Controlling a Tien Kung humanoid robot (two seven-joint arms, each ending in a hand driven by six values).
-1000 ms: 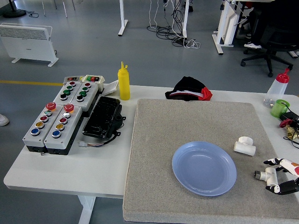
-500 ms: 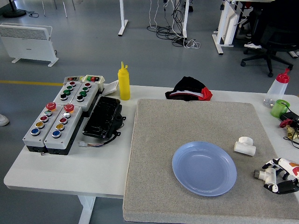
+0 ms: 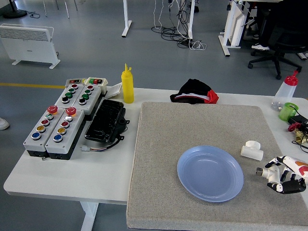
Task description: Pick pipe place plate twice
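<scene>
Right hand (image 3: 285, 174), entering from the lower right corner, is now sitting slightly higher and further in over the mat (image 3: 202, 125) than a second ago, with the held pipe (image 3: 267, 172) moving with it toward the plate (image 3: 210, 173). Its fingers (image 3: 288, 186) are curling around the white pipe, whose grey end is pointing left toward the plate's rim; whether the pipe is touching the mat cannot be told. The wrist is lying low over the mat's right edge, palm turned inward. A second white pipe fitting (image 3: 251, 150) is resting on the mat just beyond the hand, between it and the plate's far right side, unmoved since the earlier frames. The blue plate is lying flat on the mat, holding nothing, in the same place as before. Button boxes (image 3: 61, 117), a yellow bottle (image 3: 127, 85) and a black tray (image 3: 106, 121) are standing unchanged on the table's left part.
</scene>
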